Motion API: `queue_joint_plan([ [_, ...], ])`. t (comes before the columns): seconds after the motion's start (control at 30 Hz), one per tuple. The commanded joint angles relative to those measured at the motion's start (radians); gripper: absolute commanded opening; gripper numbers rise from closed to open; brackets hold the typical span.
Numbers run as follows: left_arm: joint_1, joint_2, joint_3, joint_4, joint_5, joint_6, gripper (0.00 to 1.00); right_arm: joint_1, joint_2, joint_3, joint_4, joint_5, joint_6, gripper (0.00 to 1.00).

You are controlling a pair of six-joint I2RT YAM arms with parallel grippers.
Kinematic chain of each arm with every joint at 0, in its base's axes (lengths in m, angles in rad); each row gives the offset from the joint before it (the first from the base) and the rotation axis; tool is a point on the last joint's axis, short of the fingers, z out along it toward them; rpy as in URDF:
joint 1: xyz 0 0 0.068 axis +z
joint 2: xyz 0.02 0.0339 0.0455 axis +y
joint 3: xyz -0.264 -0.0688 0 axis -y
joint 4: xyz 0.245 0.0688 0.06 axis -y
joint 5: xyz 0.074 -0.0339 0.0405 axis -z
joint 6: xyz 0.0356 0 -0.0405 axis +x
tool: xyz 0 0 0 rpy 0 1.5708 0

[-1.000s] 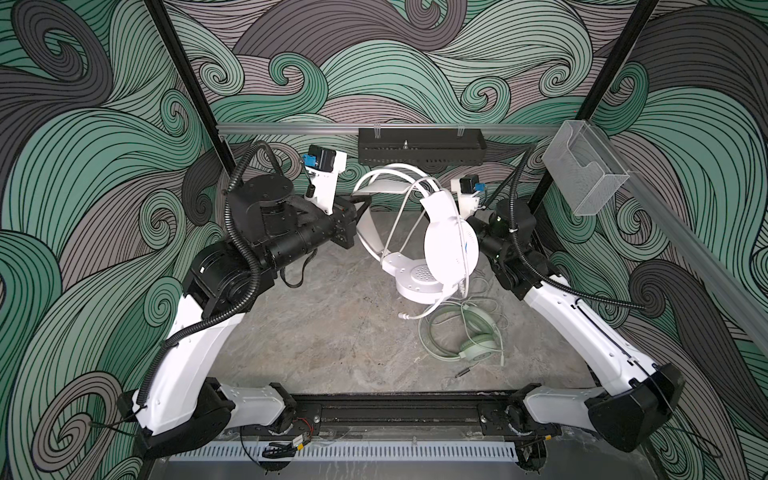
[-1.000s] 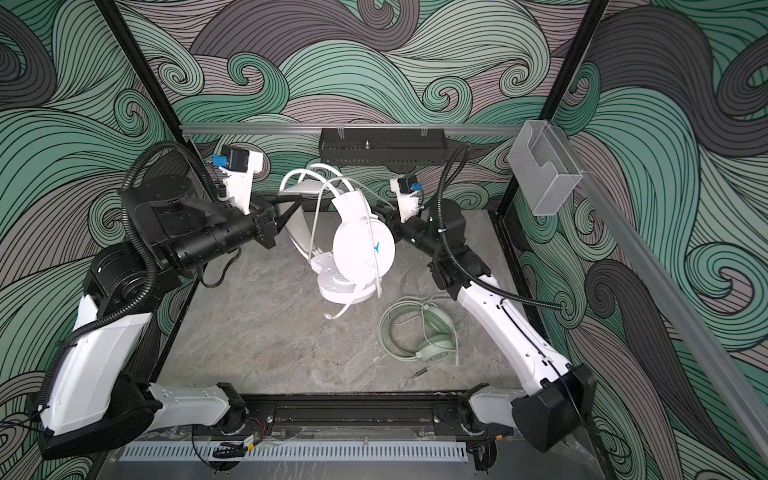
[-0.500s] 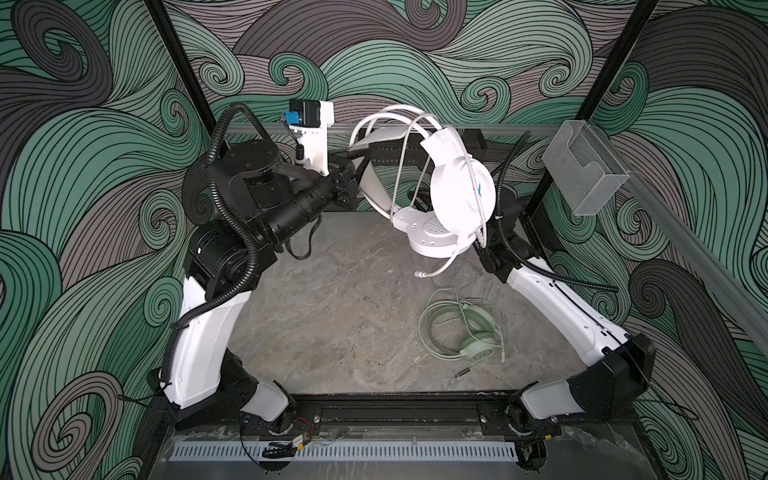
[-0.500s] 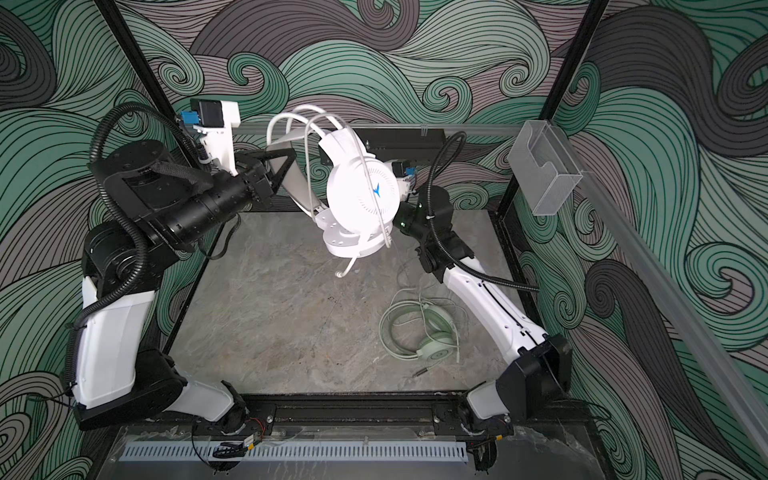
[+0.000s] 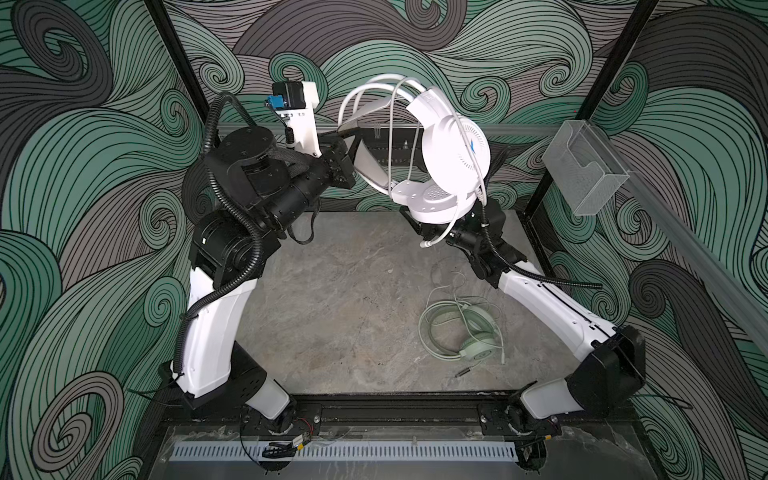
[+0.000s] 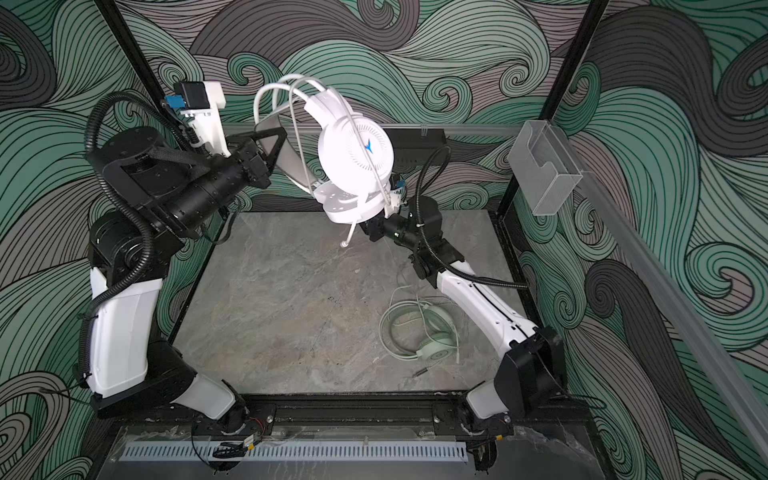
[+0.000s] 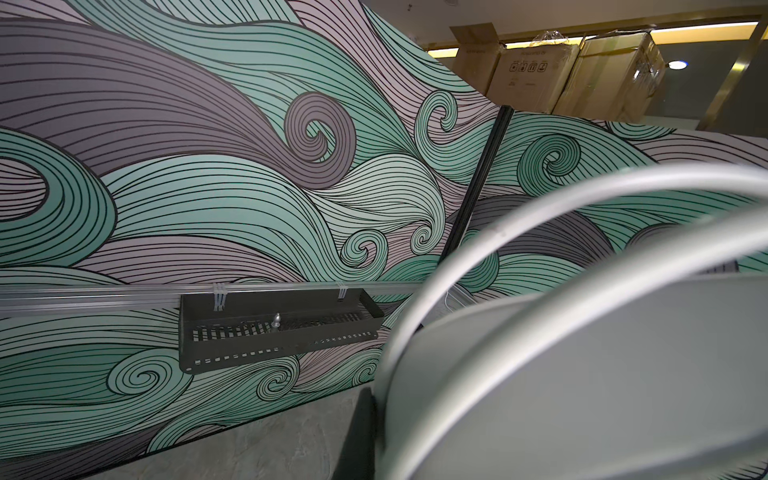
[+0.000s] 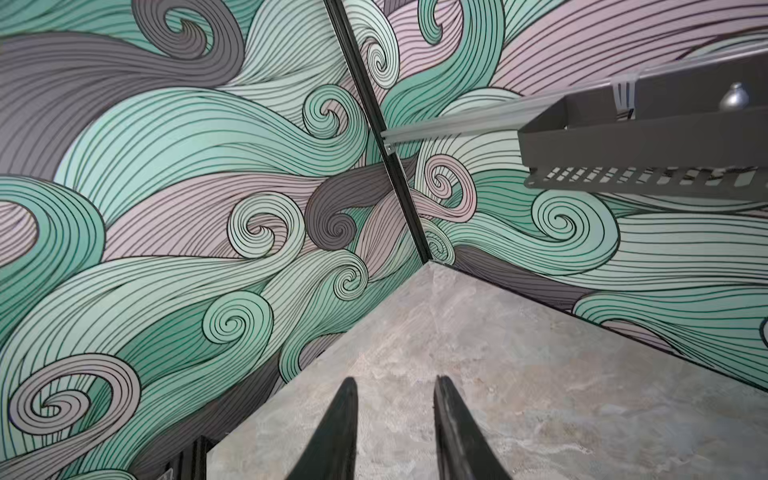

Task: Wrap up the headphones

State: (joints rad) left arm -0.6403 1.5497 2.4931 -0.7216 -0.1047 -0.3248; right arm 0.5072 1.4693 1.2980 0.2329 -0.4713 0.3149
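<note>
The white headphones hang high in the air near the back wall in both top views. My left gripper is shut on their grey inner headband. In the left wrist view that headband fills the lower right beside one black finger. The thin white cable runs over the upright earcup. My right gripper is open with nothing between its fingers; in the top views it sits under the lower earcup, tips hidden. The mint green headphones lie on the table with their cable coiled around them.
A black perforated basket hangs on the back wall rail. A clear plastic bin is fixed to the right rail. The mint cable's plug lies toward the table's front edge. The white boom mic points down.
My left arm has risen, and the white headphones have gone from well above the table to high near the back wall. The right gripper now sits below the earcup, slightly wider.
</note>
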Motion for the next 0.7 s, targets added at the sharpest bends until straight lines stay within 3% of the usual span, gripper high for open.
queue_joint_plan([
  [0.0,0.027,-0.006,0.039,0.112,-0.021,-0.085,0.0,0.02,-0.053,-0.036,-0.048,-0.009,-0.093,0.33],
  [0.27,0.097,-0.001,0.045,0.155,0.007,-0.147,0.0,0.086,-0.121,-0.073,-0.187,0.035,-0.302,0.29],
  [0.67,0.178,-0.023,0.035,0.18,-0.01,-0.213,0.0,0.09,-0.155,-0.115,-0.214,0.068,-0.332,0.12],
])
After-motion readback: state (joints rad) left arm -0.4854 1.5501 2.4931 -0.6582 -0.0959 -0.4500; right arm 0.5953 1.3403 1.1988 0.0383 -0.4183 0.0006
